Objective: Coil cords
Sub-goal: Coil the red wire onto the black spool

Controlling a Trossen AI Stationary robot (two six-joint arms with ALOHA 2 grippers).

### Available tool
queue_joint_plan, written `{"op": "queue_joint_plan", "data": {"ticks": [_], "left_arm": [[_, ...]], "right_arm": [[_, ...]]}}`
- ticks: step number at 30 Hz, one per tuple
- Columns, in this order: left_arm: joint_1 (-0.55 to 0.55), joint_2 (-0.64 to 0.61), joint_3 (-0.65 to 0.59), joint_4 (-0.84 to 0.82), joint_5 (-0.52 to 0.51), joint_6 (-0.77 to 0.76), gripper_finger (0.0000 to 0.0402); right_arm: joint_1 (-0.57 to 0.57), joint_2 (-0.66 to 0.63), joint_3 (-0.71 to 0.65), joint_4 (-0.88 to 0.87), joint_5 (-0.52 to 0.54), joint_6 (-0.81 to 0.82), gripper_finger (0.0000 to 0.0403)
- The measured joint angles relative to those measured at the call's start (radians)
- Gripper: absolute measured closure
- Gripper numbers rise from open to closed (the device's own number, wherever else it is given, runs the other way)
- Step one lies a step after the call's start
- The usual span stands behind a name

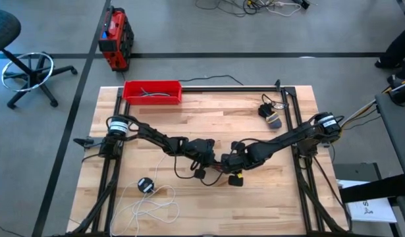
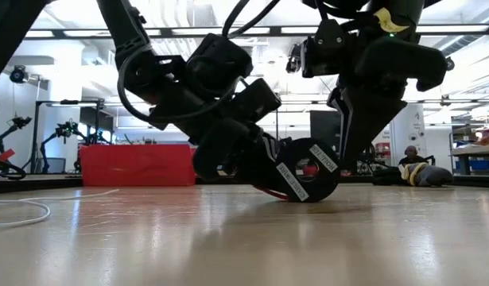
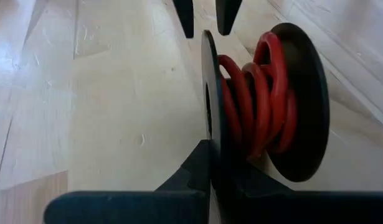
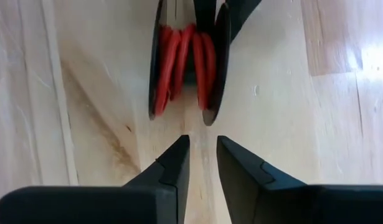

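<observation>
From above, both arms meet at the middle of the table [image 1: 255, 197]: the left gripper [image 1: 205, 158] and right gripper [image 1: 230, 161] crowd a dark spool with loose cord trailing beside it, while the white cord [image 1: 153, 204] lies sprawled near the front edge by its black disc [image 1: 145, 185], untouched; a red tray [image 1: 153, 91] sits at the back. At table height, the spool [image 2: 308, 171] stands tilted on its rim, carrying white stickers with dark lettering that is too small to read. Past the left wrist, the red cord [image 3: 256, 93] is wound in several turns between two black flanges, and the left fingers [image 3: 191, 180] pinch one flange; the right arm's tips show beyond it, slightly apart. Past the right wrist, the right fingers [image 4: 175, 162] stand apart just short of the spool [image 4: 188, 65], holding nothing. The risks, as I judge them: the thin-edge pinch could slip and let the spool roll, the loose-looking turns could spring off, and the close grippers could collide. No brand name is legible anywhere.
</observation>
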Motion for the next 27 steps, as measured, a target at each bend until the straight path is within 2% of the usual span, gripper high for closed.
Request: {"op": "queue_joint_plan", "data": {"ticks": [5, 10, 17, 22, 27], "left_arm": [[0.0, 0.0, 0.0, 0.001, 0.002, 0.0, 0.0401], [0.0, 0.001, 0.0, 0.004, 0.002, -0.001, 0.0401], [0.0, 0.001, 0.0, 0.006, 0.002, -0.001, 0.0401], [0.0, 0.002, -0.001, 0.01, 0.002, -0.001, 0.0401], [-0.001, 0.001, -0.001, 0.013, -0.004, -0.005, 0.0401]], "right_arm": [[0.0, 0.0, -0.006, 0.043, 0.003, -0.019, 0.0343], [-0.001, 0.0, -0.007, 0.065, 0.054, -0.027, 0.0354], [-0.01, 0.0, -0.007, 0.112, 0.053, -0.047, 0.0367], [-0.017, 0.005, -0.008, 0.13, 0.056, -0.07, 0.0396], [-0.02, 0.005, -0.013, 0.131, 0.049, -0.071, 0.0401]]}}
